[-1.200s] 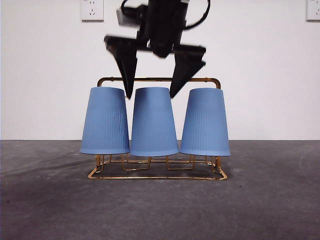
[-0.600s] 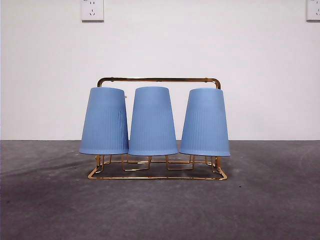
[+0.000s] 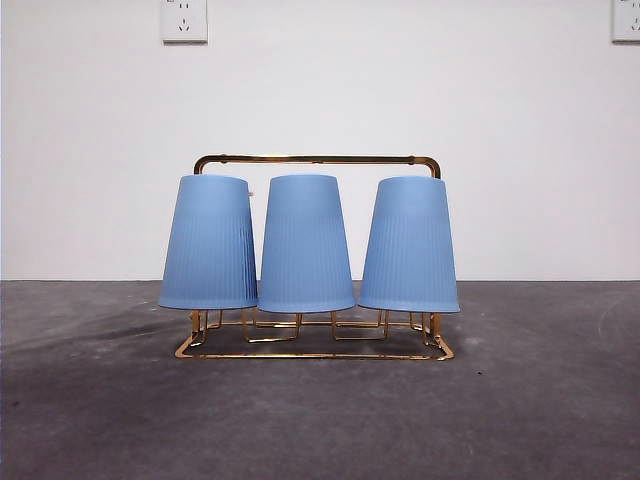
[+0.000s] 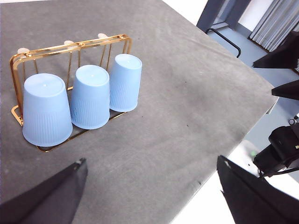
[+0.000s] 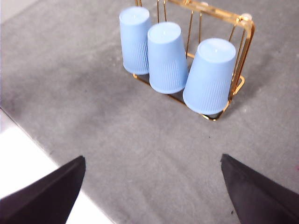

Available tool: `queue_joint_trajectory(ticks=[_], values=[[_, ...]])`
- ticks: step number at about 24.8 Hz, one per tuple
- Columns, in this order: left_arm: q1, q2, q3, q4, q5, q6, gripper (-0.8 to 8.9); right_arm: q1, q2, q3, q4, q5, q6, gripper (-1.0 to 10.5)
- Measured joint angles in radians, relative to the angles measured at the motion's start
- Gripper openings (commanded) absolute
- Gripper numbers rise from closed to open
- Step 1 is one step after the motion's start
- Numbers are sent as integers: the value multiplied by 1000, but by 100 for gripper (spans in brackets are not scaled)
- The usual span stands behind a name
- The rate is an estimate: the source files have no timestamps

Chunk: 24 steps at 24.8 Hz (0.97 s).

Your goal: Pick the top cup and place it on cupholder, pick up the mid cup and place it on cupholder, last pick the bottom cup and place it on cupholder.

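No brand, label or readable writing shows on any object in any view.

Front view: the cupholder (image 3: 318, 160) stands on the grey desk (image 3: 320, 420), its gold handle bar arching just above three blue cups. The left cup (image 3: 210, 243), middle cup (image 3: 306, 243) and right cup (image 3: 410, 243) sit upside down in a row on the rack, ribbed sides, rims just above the wire base. Left and middle rims appear to touch; a narrow gap separates middle and right. Two white wall sockets (image 3: 184, 20) sit at the top corners of the white wall. No arm appears in this view.

Left wrist view: the left hand (image 4: 149, 186) hangs above the desk near its edge, well apart from the rack, jaws spread wide and holding nothing. This view shows the pale peg tips (image 4: 103, 36) along the far side of the rack, the desk edge, and the other arm's black parts (image 4: 282, 154) beyond that edge, plus grey curtains (image 4: 280, 21) and a dark frame on the floor.

Right wrist view: the right hand (image 5: 152, 179) hovers over the desk on the opposite side, jaws likewise wide apart and empty. The cups' closed flat bottoms face upward, a detail the front view hides. One pale peg tip is visible at the rack's corner.
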Motion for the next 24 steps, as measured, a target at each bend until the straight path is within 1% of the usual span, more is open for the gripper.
queue_joint_trajectory(ticks=[1, 2, 3, 4, 5, 9, 24], values=[[0, 0, 0, 0, 0, -4, 250, 0, -3, 0, 2, 0, 1, 344], [0, 0, 0, 0, -1, -5, 95, 0, -4, 0, 2, 0, 6, 187], [0, 0, 0, 0, -1, -8, -22, 0, -4, 0, 2, 0, 7, 26], [0, 0, 0, 0, -3, -12, 20, 0, -4, 0, 1, 0, 7, 20], [0, 0, 0, 0, -11, -18, 7, 0, -4, 0, 1, 0, 7, 19], [0, 0, 0, 0, -76, -30, 7, 0, -4, 0, 1, 0, 7, 19], [0, 0, 0, 0, -79, -31, 7, 0, -5, 0, 1, 0, 7, 19]])
